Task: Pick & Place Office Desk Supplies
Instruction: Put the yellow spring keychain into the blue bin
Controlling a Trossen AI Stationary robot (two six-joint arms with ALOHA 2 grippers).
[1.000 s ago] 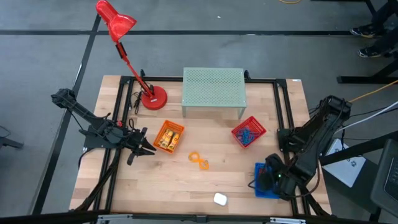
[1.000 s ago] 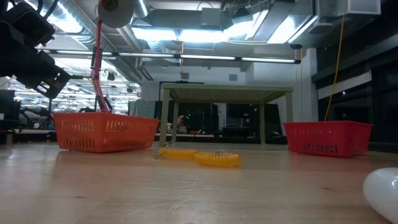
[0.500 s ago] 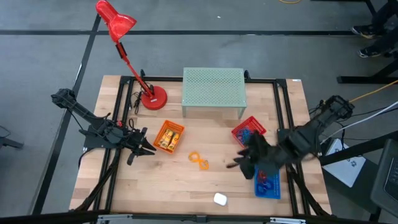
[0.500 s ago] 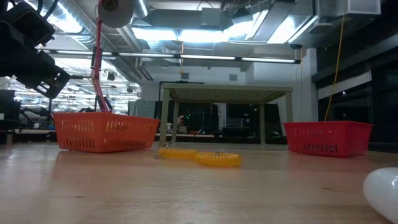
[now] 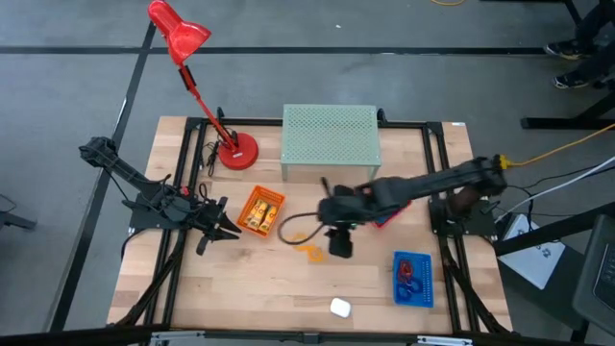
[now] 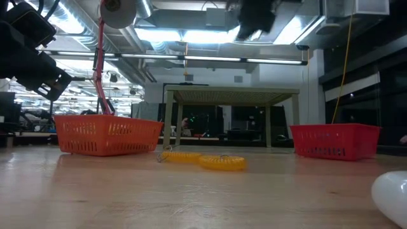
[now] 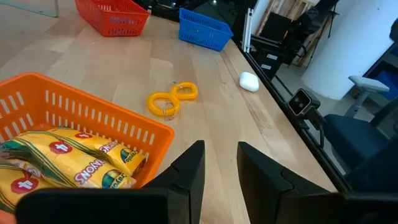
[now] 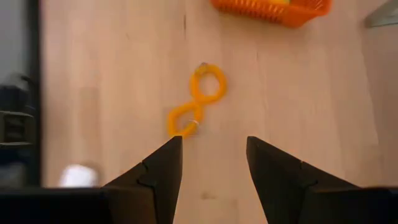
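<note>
Two joined orange loops lie flat on the table's middle, also in the low view. My right gripper hovers open above them, pointing steeply down, reaching in from the right. The orange basket holds yellow tubes. My left gripper waits open at that basket's left side, its fingers holding nothing. The red basket is partly hidden by my right arm. The blue basket, with loops inside, stands at the near right.
A pale green mesh riser stands at the far middle, and a red desk lamp at the far left. A small white object lies near the front edge. Bare wood shows between the orange loops and the front edge.
My right gripper has swung from over the blue basket at the near right toward the table's middle, rising and rolling its wrist, and now hangs over the orange loops. The blue basket is uncovered. Nothing on the table has moved.
</note>
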